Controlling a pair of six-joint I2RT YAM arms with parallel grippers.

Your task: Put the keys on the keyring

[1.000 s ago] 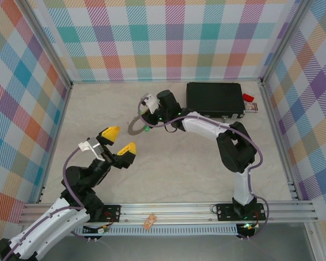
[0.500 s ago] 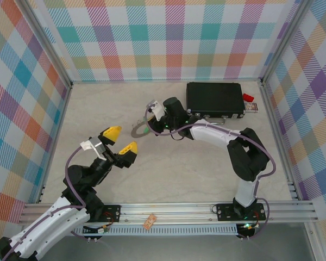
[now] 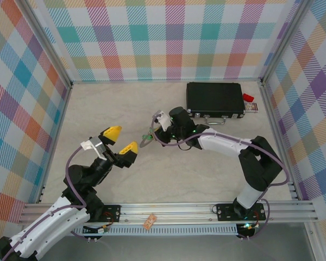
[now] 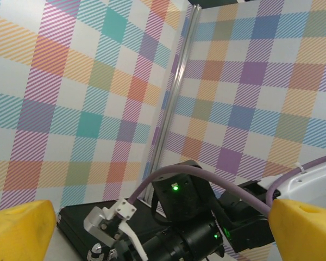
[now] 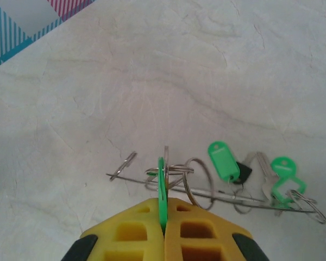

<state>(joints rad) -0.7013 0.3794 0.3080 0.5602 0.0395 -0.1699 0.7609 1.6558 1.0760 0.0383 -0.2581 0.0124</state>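
Above mid surface, just ahead of right jaws: keys point(image 5: 224, 161) with green heads hang among thin wire rings point(image 5: 198, 182), touching and tangled; count unclear. Right jaws pressed together on green tag point(image 5: 162, 190), seen edge-on, lower part hidden between them. Keyring point(image 3: 146, 141) from above is grey sliver beside right arm point(image 3: 223, 142), mostly covered; lifted. Left jaws spread wide, holding nothing, near keyring but apart. Surface point(image 3: 206, 174) pale, marbled. Plaid walls point(image 3: 168, 38) around; black case point(image 3: 214, 99) at back.
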